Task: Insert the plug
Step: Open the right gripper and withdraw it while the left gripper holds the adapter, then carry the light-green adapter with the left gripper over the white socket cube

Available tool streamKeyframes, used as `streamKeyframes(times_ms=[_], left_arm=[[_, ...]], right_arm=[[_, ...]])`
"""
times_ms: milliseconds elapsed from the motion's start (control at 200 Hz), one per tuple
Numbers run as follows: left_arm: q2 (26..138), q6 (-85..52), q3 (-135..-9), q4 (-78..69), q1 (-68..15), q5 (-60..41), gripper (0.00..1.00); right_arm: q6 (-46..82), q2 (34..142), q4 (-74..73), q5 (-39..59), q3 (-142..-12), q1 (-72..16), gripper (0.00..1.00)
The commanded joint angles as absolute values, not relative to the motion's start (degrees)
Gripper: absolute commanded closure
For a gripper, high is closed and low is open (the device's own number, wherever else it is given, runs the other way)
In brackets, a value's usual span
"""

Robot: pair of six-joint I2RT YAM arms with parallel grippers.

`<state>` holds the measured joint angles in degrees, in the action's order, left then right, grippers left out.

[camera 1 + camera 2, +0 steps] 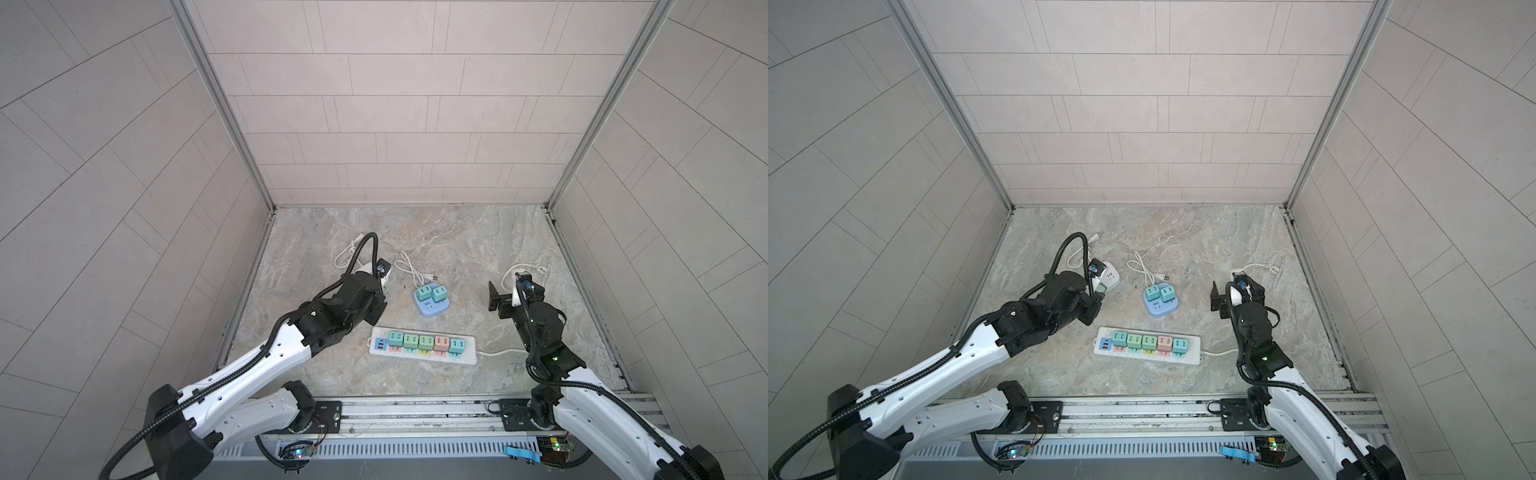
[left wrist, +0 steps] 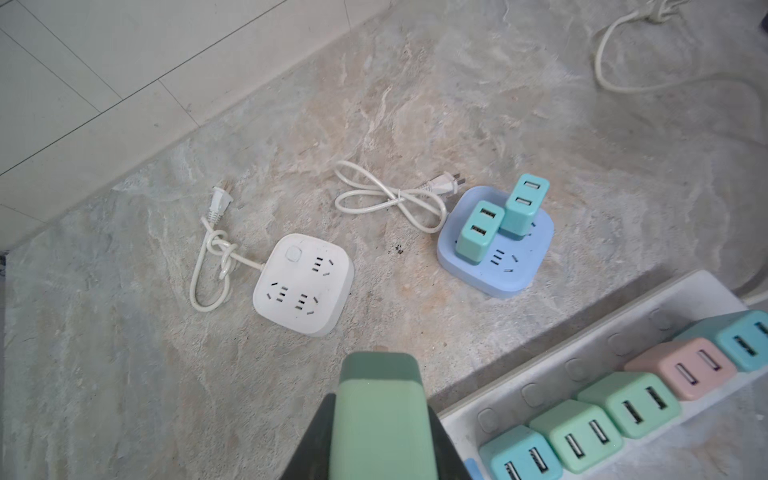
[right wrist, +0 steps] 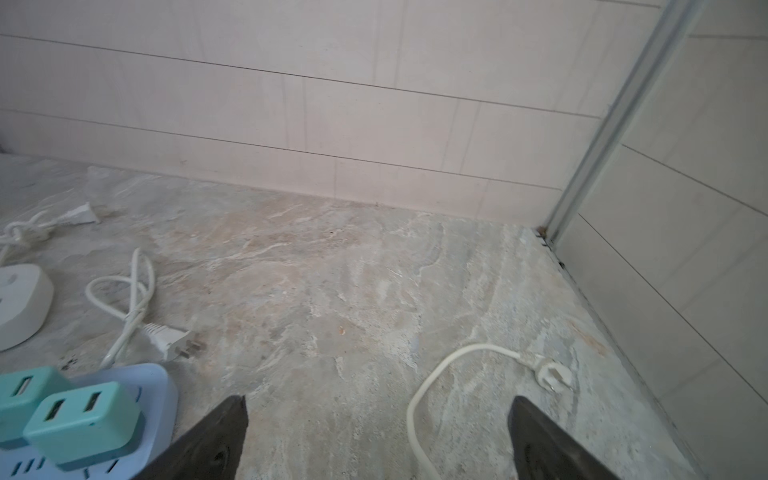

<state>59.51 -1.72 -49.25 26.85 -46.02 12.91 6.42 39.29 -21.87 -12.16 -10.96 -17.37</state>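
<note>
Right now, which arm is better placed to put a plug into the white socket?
Left. The left gripper is shut on a green plug, and the white socket, its holes free, lies just ahead. The right gripper is open, empty and farther off.

A: Top views: mounted high above the arm bases, tilted down and forward. Both take in the whole surface (image 1: 457, 249) with nearly the same framing.
B: Wrist views: close, low. Left looks past the left hand (image 2: 380, 399) at the blue socket block (image 2: 532, 257). Right faces the back wall (image 3: 332, 104) and catches that block's corner.
</note>
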Motion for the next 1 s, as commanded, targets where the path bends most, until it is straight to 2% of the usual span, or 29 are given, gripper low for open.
streamKeyframes(times_ms=[0,185,325,635,700,991], left_arm=[[61.1,-0.4,-50.7,27.2,-44.8,14.1,1.00],[64.6,-0.4,-52.1,26.9,-37.0,6.3,1.00],[67.8,-0.5,-53.3,25.5,-33.1,3.2,1.00],[82.3,3.3,-65.3,35.0,-30.8,3.8,1.00],[85.3,4.4,-69.5,40.2,-30.8,4.2,1.00],[94.3,7.5,-75.6,45.2,-30.8,2.9,1.00]], right_arm=[[15.5,39.6,-20.1,-16.2,-12.0,-16.9,0.00],[21.5,39.0,-23.7,-20.6,-8.7,-15.1,0.00],[26.8,42.5,-26.0,-21.3,-7.5,-13.8,0.00],[27.0,58.8,-20.5,-20.3,-18.0,-13.8,0.00],[26.5,60.3,-20.3,-19.5,-18.9,-13.8,0.00],[25.8,63.3,-19.1,-17.7,-21.0,-13.8,0.00]])
